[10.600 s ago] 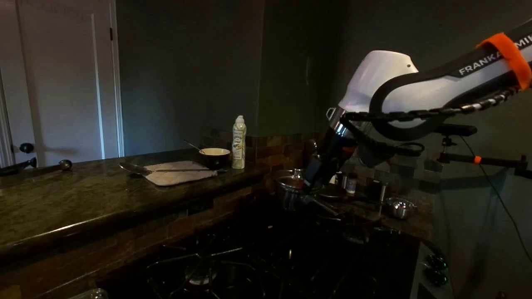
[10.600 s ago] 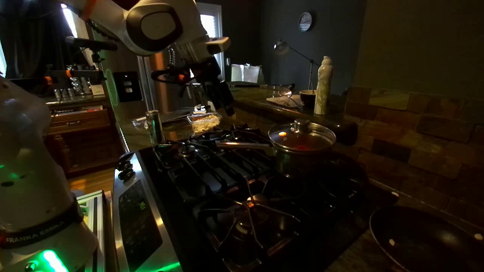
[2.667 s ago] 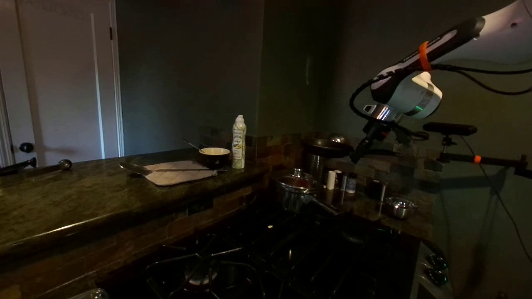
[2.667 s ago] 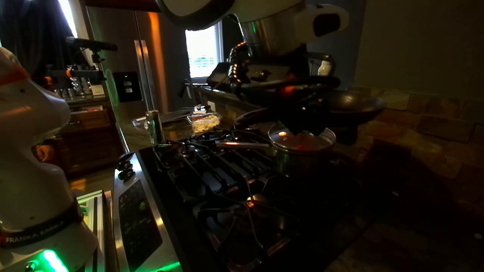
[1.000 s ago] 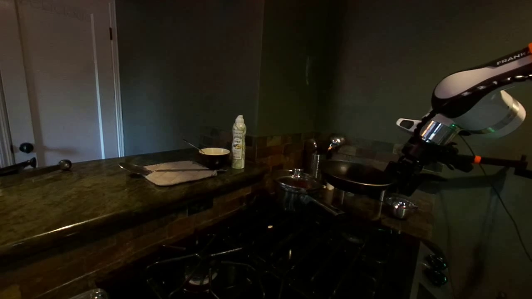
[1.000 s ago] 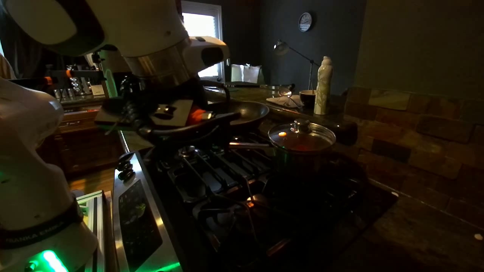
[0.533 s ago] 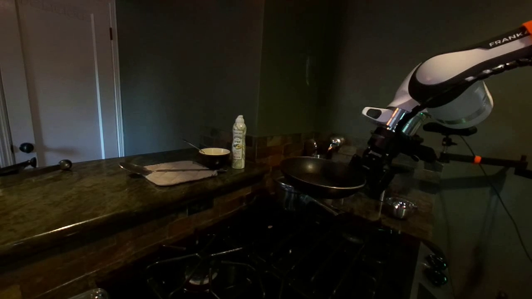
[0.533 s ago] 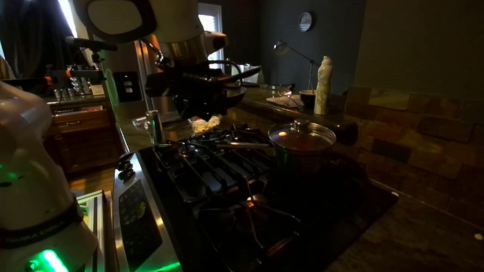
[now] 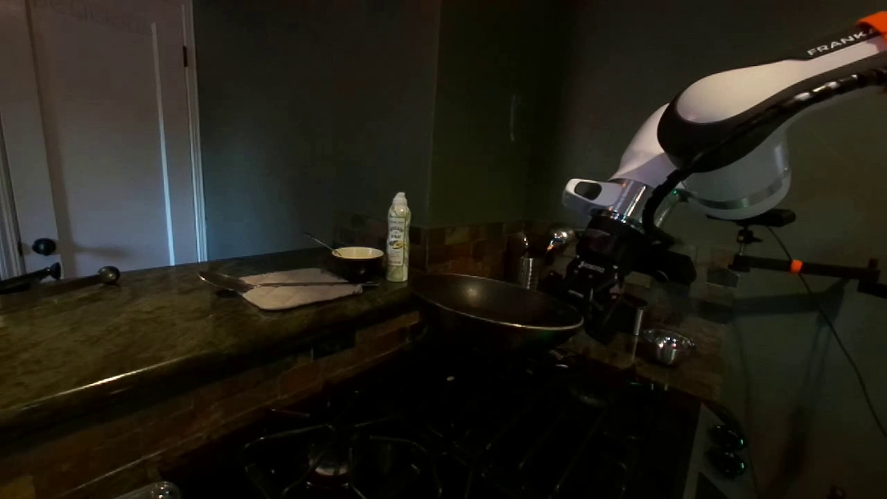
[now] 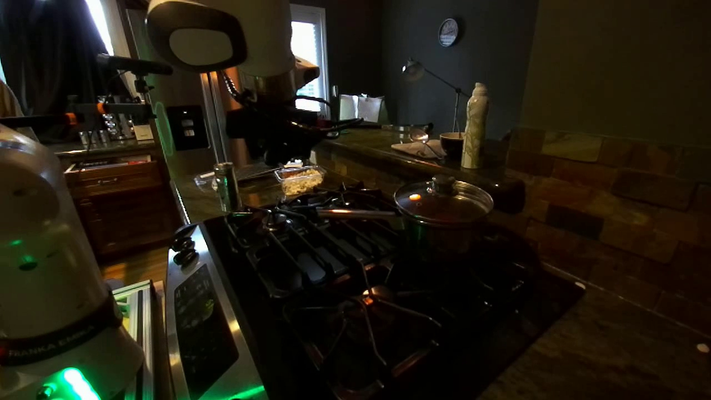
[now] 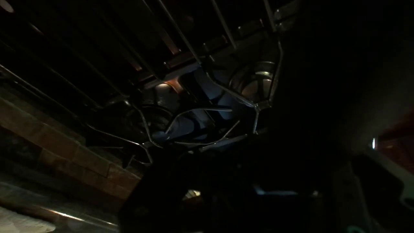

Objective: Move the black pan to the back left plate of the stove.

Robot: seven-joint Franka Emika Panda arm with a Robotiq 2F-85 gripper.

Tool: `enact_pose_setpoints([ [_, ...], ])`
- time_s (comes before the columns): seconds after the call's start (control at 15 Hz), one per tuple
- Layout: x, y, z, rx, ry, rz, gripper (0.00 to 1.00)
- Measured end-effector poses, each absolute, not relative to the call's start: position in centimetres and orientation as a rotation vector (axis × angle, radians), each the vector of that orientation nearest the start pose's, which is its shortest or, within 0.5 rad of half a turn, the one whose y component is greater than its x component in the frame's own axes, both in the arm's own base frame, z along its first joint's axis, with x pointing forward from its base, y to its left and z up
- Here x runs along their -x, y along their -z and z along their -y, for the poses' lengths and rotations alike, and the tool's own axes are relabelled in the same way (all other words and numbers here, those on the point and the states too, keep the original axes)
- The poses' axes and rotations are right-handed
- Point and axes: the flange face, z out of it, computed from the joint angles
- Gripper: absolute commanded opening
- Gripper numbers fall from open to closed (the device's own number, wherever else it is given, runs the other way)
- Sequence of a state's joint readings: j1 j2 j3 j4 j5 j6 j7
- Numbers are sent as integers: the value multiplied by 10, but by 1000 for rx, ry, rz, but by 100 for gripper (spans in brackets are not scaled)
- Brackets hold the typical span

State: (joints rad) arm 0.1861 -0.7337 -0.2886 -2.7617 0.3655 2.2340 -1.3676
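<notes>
The black pan (image 9: pixel 495 301) hangs tilted above the stove (image 9: pixel 485 423) in an exterior view, its open side up. At its right rim, where the handle is lost in the dark, my gripper (image 9: pixel 594 317) is shut on it. Seen in an exterior view, the gripper (image 10: pixel 282 155) is above the far part of the stove and conceals the pan behind it. The back left plate (image 9: pixel 334 461) shows its grate and burner at the lower left in an exterior view. The wrist view is mostly black; the stove grates (image 11: pixel 194 111) show, but fingers and pan handle cannot be made out.
A lidded saucepan (image 10: pixel 444 222) stands on the stove, its handle (image 10: pixel 355 213) reaching toward the knobs. The raised counter (image 9: pixel 138 333) runs along the back with a spray bottle (image 9: pixel 398 239), bowl (image 9: pixel 357 263) and cloth (image 9: pixel 298 290). A metal bowl (image 9: pixel 666 345) sits beyond the stove.
The pan, on the counter beside the stove about ten seconds ago, is now lifted. Over the last second it has swung left in an exterior view, passing in front of the saucepan.
</notes>
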Motion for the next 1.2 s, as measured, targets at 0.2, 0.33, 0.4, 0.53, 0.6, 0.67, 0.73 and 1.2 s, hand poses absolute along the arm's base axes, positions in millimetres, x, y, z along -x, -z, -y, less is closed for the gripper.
enact_pose_setpoints([
  [0.2, -339, -430, -3, 2292, 581, 1541, 0],
  [0.33, -339, -430, -5, 2286, 580, 1547, 0],
  [0.4, -339, -430, -5, 2287, 579, 1547, 0],
  [0.53, -341, -431, -6, 2305, 598, 1513, 0],
  [0.6, -345, -432, -9, 2325, 621, 1480, 0],
  [0.67, -349, -432, -14, 2349, 646, 1445, 0],
  [0.73, -353, -432, -20, 2376, 667, 1410, 0],
  [1.2, -372, -402, -67, 2554, 607, 1307, 0],
])
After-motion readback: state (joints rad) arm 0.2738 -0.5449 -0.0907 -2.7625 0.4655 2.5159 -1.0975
